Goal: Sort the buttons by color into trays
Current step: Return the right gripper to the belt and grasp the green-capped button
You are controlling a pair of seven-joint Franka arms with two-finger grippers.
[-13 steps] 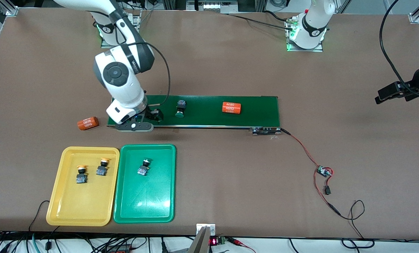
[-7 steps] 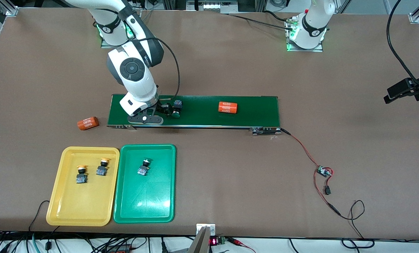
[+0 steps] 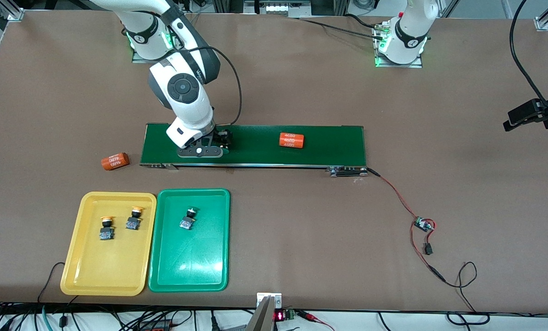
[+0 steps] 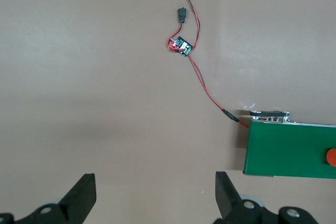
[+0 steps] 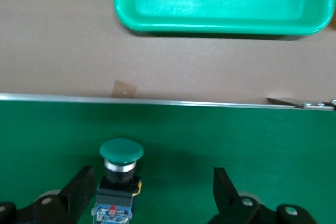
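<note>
The right end effector [image 5: 149, 192] is open and low over the belt [image 3: 329, 147], its fingers [image 5: 79, 190] straddling a green button [image 5: 121, 153] that lies on the belt, one finger just beside it. The left end effector [image 4: 152, 198], also open, waits over bare desk [image 3: 274, 82] past the belt's end. The other green button [image 3: 189, 219] lies in the green tray [image 3: 163, 276], and both yellow buttons [image 3: 106, 227] [image 3: 134, 219] lie in the yellow tray [image 3: 74, 271] beside it.

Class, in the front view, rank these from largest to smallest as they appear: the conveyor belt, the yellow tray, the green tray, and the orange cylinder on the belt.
1. conveyor belt
2. yellow tray and green tray: alike, unranked
3. orange cylinder
</note>
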